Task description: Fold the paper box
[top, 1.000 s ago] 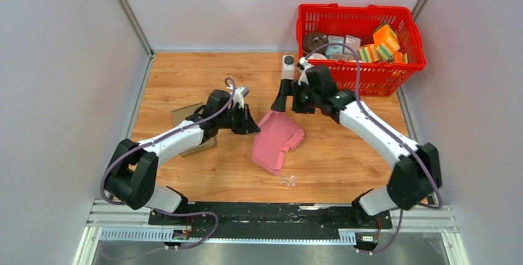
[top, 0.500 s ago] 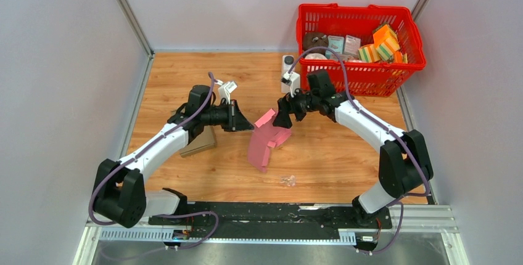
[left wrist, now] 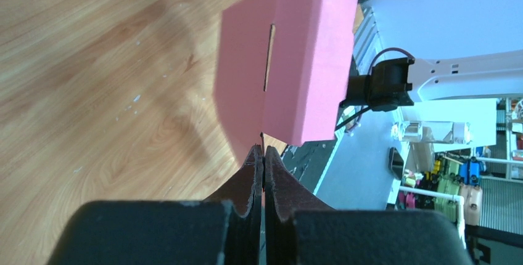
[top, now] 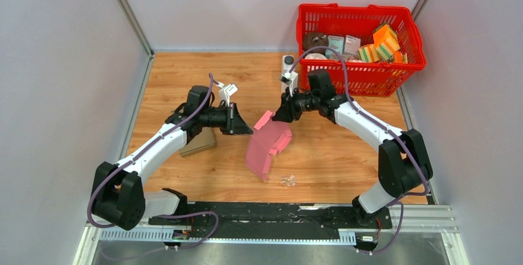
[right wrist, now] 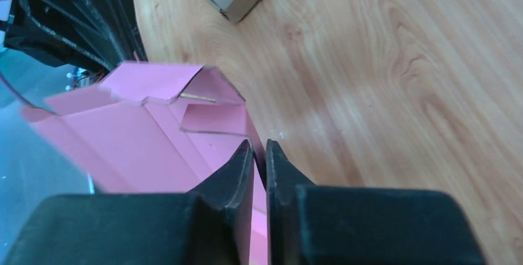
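Paper box (top: 266, 146) sits mid-counter between the two arms. It is a pink sheet, partly folded and tipped up on edge. Its top edge points at the far side and its lower corner points at the near rail; can't tell if that corner touches the wood. The left wrist view shows a flat panel (left wrist: 296, 61) with a narrow slot along a fold line. The right wrist view shows folded flaps and a cut corner (right wrist: 154, 101).

Left hand (top: 248, 131): fingers pressed together, pinching the box's left edge, and the sheet meets the tips (left wrist: 262, 153). Right hand (top: 279, 116): fingers nearly together, closing on the far-right flap, with pink showing in the thin gap (right wrist: 259, 149).

Counter (top: 345, 160): bare wood runs right of the box out to the right edge, and also along the far-left part.

- Brown cardboard piece (top: 198, 143) lies just under the left forearm, apart from the box.
- Small clear scrap (top: 287, 181) lies near the box's lower corner, toward the near edge.
- White bottle (top: 288, 66) stands just behind the right wrist.
- Red basket (top: 364, 68) of mixed items is at the far-right corner, against the wall.
- Side walls close in the counter's left and right edges.
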### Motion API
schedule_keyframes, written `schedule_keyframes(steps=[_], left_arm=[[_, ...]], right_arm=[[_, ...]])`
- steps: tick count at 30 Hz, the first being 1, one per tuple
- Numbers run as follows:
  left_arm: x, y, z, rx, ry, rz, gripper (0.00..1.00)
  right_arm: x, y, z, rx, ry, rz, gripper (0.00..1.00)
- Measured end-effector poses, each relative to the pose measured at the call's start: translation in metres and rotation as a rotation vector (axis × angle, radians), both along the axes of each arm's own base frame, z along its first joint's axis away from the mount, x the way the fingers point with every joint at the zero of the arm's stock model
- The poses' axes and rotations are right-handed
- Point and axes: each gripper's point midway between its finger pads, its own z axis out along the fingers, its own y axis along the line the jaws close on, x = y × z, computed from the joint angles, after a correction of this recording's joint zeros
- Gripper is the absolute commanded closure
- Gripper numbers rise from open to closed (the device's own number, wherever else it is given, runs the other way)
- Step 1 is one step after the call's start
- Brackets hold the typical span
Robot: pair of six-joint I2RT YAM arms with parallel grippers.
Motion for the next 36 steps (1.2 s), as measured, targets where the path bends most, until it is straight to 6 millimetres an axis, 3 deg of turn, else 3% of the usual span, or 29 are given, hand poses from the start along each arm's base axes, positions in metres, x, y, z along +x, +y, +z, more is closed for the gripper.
schedule_keyframes(steps=[1,4,7,10,14,18,20,24,27,30,33,36], left_arm=[[0.0,0.002,-0.001,0.007,-0.001,0.0,0.97],[0.0,0.007,-0.003,0.035,-0.007,0.011,0.63],[0.002,0.014,-0.004,0.078,-0.029,0.033,0.55],[0.003,0.023,0.004,0.121,-0.082,0.079,0.6],[0.019,0.04,0.048,0.155,-0.203,0.198,0.57],[0.034,0.043,0.114,0.09,-0.347,0.259,0.38],[0.036,0.036,0.143,0.052,-0.402,0.244,0.37],[0.038,0.008,0.162,0.05,-0.434,0.156,0.53],[0.049,-0.008,0.147,0.077,-0.394,0.115,0.62],[0.058,-0.014,0.123,0.114,-0.319,0.082,0.79],[0.065,-0.019,0.102,0.151,-0.268,0.04,0.83],[0.059,-0.02,0.092,0.154,-0.242,0.008,0.86]], right_arm=[[-0.002,0.0,-0.001,0.011,0.006,0.007,0.98],[-0.017,0.0,-0.007,0.038,0.058,0.031,1.0],[-0.025,0.0,-0.006,0.054,0.107,0.04,1.0],[-0.024,0.002,0.003,0.065,0.115,0.045,1.0],[-0.022,0.004,0.015,0.039,0.077,0.021,1.0],[-0.015,0.007,0.027,-0.002,0.044,-0.026,1.0],[-0.012,0.011,0.033,-0.018,0.025,-0.041,1.0],[-0.024,0.023,0.039,-0.034,0.005,-0.008,1.0],[-0.036,0.028,0.042,-0.043,-0.009,0.028,1.0],[-0.043,0.031,0.048,-0.043,-0.028,0.053,1.0],[-0.043,0.03,0.055,-0.039,-0.047,0.05,1.0],[-0.042,0.03,0.059,-0.034,-0.055,0.047,1.0]])
